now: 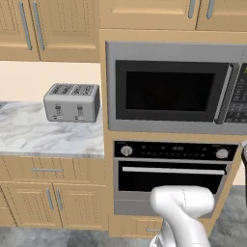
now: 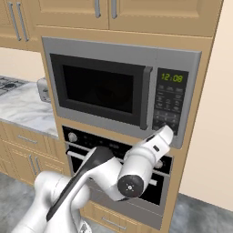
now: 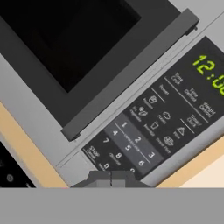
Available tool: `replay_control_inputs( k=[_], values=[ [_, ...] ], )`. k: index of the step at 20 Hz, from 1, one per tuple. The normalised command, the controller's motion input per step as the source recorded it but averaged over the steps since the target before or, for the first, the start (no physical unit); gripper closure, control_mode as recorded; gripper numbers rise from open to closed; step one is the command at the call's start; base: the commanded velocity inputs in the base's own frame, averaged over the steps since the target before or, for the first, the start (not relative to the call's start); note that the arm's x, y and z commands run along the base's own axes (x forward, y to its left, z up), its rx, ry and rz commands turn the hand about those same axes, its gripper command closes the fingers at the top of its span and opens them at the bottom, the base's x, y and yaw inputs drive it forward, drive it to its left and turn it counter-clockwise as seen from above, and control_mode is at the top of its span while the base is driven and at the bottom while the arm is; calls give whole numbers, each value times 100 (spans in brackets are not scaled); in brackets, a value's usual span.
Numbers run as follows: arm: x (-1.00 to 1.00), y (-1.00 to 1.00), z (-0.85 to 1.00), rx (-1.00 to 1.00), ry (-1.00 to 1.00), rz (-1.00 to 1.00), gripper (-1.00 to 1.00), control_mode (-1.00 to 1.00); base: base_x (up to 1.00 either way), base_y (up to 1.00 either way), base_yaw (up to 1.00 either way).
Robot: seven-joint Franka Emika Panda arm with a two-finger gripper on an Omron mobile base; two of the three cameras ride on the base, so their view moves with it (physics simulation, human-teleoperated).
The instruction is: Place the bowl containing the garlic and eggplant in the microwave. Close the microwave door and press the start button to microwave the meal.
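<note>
The microwave (image 1: pixel 112 87) (image 2: pixel 53 45) sits built into the wooden cabinet column. The microwave door (image 1: pixel 169 91) (image 2: pixel 100 88) is closed, and its vertical bar handle (image 2: pixel 145 98) (image 3: pixel 131 74) lies flush beside the dark keypad (image 2: pixel 169 102) (image 3: pixel 153 127). My gripper (image 2: pixel 167 132) (image 3: pixel 111 177) is shut, holds nothing, and points at the keypad's lowest row, very close to it or touching it. Its tips cover the bottom keys in the hand view, so I cannot tell which key they meet. The clock display glows green. The bowl, garlic and eggplant are hidden behind the dark glass.
A black oven (image 1: pixel 171 173) (image 2: pixel 82 141) with knobs sits right under the microwave, behind my arm. A grey toaster (image 1: pixel 72 102) (image 2: pixel 43 89) stands on the marble counter (image 1: pixel 34 135) to the left. A plain wall (image 2: pixel 214 136) lies to the right.
</note>
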Motion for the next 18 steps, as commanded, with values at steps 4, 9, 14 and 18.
replay_control_inputs(
  k=[4,9,14,18],
  values=[
    [30,-24,-10,0,0,0,100,-100,0,0,0],
    [23,-28,-8,0,0,0,100,-100,0,0,0],
    [19,-20,-9,0,-1,0,100,-100,0,0,0],
    [17,-16,-17,0,-1,0,100,-100,0,0,0]
  ],
)
